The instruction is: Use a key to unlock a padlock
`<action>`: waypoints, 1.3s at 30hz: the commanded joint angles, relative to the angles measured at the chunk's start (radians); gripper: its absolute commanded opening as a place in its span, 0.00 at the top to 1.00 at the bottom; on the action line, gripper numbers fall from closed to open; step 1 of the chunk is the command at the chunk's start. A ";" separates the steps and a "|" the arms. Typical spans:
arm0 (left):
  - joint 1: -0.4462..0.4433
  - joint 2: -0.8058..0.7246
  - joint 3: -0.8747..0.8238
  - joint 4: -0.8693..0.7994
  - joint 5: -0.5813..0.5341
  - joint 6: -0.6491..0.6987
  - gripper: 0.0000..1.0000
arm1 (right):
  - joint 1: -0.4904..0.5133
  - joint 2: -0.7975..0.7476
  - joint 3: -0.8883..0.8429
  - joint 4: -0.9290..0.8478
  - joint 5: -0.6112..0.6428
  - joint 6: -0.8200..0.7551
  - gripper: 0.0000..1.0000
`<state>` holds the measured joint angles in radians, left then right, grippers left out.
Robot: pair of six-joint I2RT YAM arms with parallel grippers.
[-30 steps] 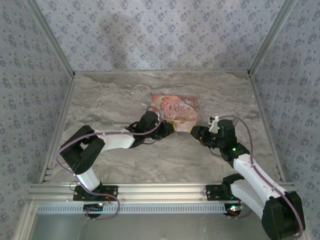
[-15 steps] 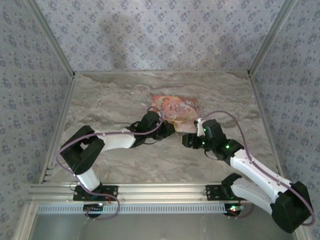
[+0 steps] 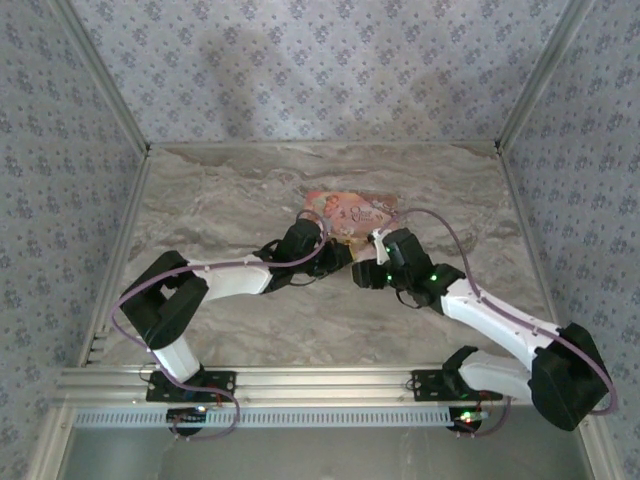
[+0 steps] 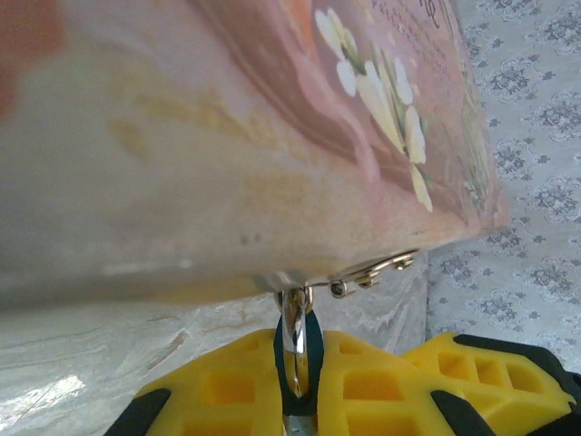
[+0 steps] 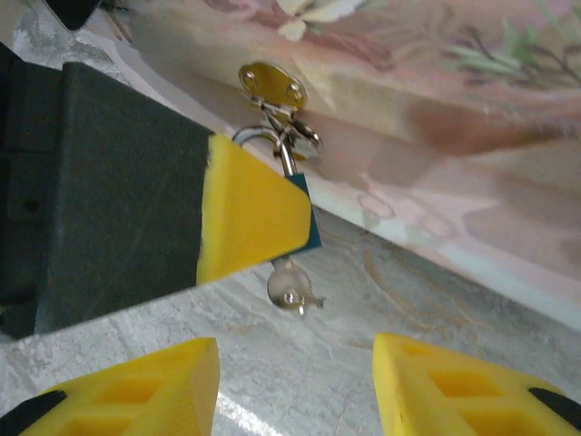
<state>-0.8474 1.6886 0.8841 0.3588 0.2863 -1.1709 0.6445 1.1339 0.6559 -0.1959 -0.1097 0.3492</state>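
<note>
Left tool (image 3: 338, 256) squeezes the padlock (image 4: 296, 352). Right tool (image 5: 295, 350) is partly open and empty; I think it must grab the key (image 5: 290, 289) next.

Overhead, the light is soft and even. The table (image 3: 220, 200) has a mild sheen without hard glare, and my arms throw only faint, diffuse shadows beside them. A broad dim patch lies on the back wall (image 3: 230, 50).

In my left wrist view the tin (image 4: 182, 136) sits so near the lens that its print smears into blur. The padlock (image 4: 292, 341) catches a bright highlight on its metal loop, and a white glare streak marks the marble at the lower left.

In my right wrist view the key (image 5: 290, 289) glints and is fairly sharp. My right jaws, at the bottom edge, are soft and out of focus. The tin's print above is slightly hazy.
</note>
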 commanded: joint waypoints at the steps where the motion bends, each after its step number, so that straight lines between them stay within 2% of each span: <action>1: -0.007 -0.060 0.044 0.036 0.051 -0.007 1.00 | 0.009 0.032 0.045 0.019 0.029 -0.054 0.52; 14: 0.005 -0.072 0.055 0.028 0.066 -0.010 1.00 | 0.013 0.123 0.091 0.034 0.037 -0.111 0.55; 17: 0.004 -0.070 0.056 0.029 0.071 -0.011 1.00 | 0.014 0.135 0.100 0.037 0.041 -0.117 0.60; 22: 0.005 -0.069 0.059 0.029 0.074 -0.011 1.00 | 0.019 0.154 0.123 0.034 0.045 -0.130 0.63; 24: 0.005 -0.070 0.059 0.030 0.076 -0.012 1.00 | 0.021 0.162 0.131 0.029 0.042 -0.138 0.70; 26: 0.007 -0.068 0.057 0.030 0.076 -0.010 1.00 | 0.021 0.167 0.131 0.029 0.021 -0.146 0.88; 28: 0.010 -0.068 0.053 0.030 0.076 -0.010 1.00 | 0.020 0.171 0.130 0.029 -0.002 -0.148 1.00; 34: 0.013 -0.070 0.040 0.029 0.074 -0.007 1.00 | 0.017 0.178 0.119 0.031 -0.028 -0.125 0.98; 36: 0.014 -0.070 0.035 0.024 0.069 -0.002 1.00 | 0.017 0.175 0.117 0.020 -0.012 -0.110 0.70; 37: 0.014 -0.070 0.032 0.019 0.066 0.000 1.00 | 0.015 0.168 0.107 0.018 -0.011 -0.102 0.60; 39: 0.013 -0.069 0.021 0.005 0.056 0.007 1.00 | 0.014 0.144 0.084 0.019 -0.005 -0.087 0.54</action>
<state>-0.8310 1.6688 0.9024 0.3206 0.3073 -1.1706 0.6609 1.3025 0.7490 -0.1902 -0.1120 0.2291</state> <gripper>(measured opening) 0.098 0.445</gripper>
